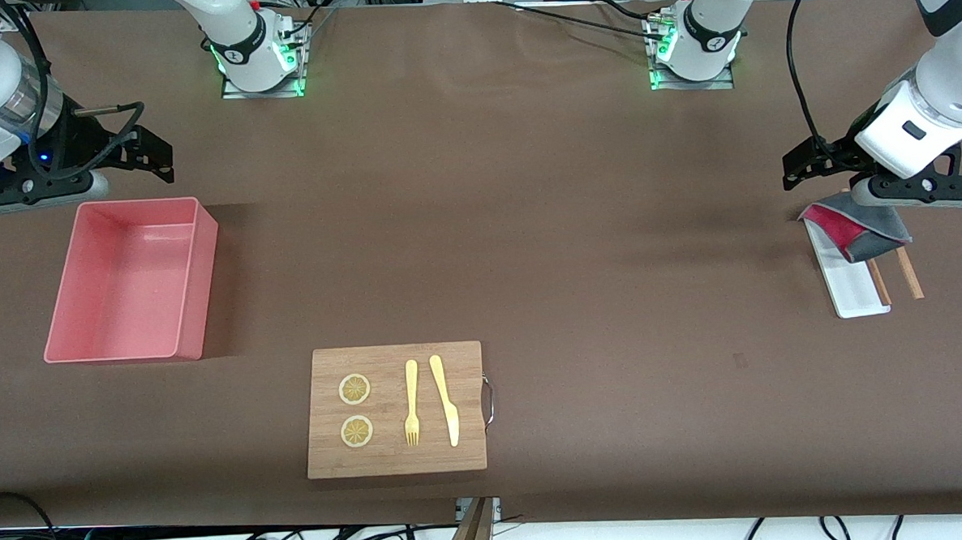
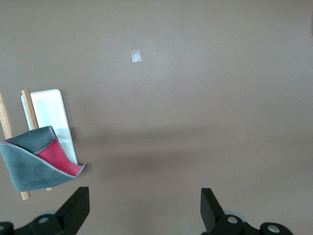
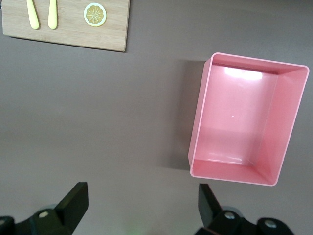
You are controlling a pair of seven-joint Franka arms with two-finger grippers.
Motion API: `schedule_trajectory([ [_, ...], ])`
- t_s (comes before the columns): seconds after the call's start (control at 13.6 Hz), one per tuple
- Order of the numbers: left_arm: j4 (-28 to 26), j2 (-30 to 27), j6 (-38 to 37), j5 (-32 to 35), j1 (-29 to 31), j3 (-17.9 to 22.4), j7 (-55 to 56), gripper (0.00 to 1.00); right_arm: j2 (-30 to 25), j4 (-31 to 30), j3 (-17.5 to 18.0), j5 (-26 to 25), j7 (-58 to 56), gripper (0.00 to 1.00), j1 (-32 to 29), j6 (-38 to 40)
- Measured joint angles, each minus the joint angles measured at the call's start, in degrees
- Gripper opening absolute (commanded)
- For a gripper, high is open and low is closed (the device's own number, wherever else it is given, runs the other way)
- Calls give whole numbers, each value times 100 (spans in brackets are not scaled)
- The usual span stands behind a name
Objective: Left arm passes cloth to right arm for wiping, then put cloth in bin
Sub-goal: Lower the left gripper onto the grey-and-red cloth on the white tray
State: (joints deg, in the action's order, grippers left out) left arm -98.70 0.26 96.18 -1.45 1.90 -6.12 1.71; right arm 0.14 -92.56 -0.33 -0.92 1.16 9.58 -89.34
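I read the left gripper (image 2: 142, 208) as spread wide and holding nothing, hanging above bare table (image 1: 610, 256) at the left arm's end. The cloth (image 1: 857, 229) lies just outside one fingertip, draped mostly grey side up over the end of the white tray (image 1: 855, 290) and two wooden sticks (image 1: 909, 274), its grey edge overhanging the tray's rim. Between the fingers I see only open tabletop. The right gripper (image 3: 139, 205) waits, also wide and unloaded, over bare table just off the bin's (image 1: 128, 281) rim. The bin sits toward the right arm's end; the wooden board (image 1: 395, 409) lies nearer the front camera, well apart from both.
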Motion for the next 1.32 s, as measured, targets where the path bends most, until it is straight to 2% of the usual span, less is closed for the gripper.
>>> schedule_trajectory([
  [0.81, 117, 186, -215, 0, 7, 15, -114, 100, 0, 2, 0, 0, 0, 99, 0, 1],
  [1.03, 126, 249, -321, 0, 126, 51, -1120, 100, 0, 2, 0, 0, 0, 99, 0, 1],
  [1.32, 127, 480, -336, 81, 660, 84, -3126, 100, 0, 4, 0, 0, 0, 99, 0, 2],
])
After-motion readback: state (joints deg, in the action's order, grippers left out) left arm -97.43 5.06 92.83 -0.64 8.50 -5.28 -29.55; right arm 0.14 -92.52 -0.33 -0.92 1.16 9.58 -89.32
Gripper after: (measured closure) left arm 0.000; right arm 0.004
